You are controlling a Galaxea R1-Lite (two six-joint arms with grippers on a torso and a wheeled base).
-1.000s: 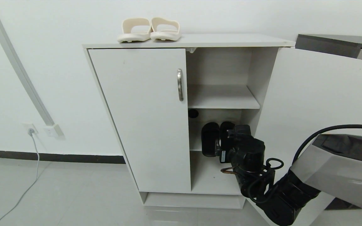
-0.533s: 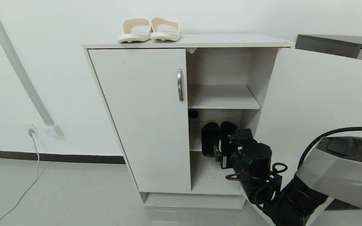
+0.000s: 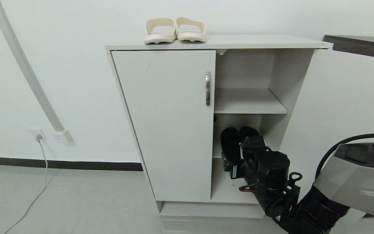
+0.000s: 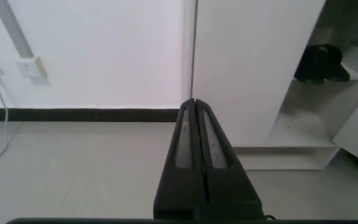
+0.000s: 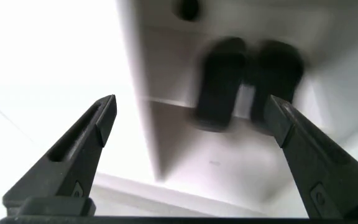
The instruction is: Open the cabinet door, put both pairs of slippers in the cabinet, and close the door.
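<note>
We show the right pincer, jaws apart, since the black slide slippers rest shelved. The left pincer idles, closed.

wall socket with grey cable plugged in | white box beside it | slanted conduit above | black skirting

**Home hallway corner**

A white cabinet stands against a plain wall on a tiled floor. Just ahead of the right gripper's spread jaws, black slippers sit inside it. Cream slippers lie high above the jaws, with a socket well to their left.
</note>
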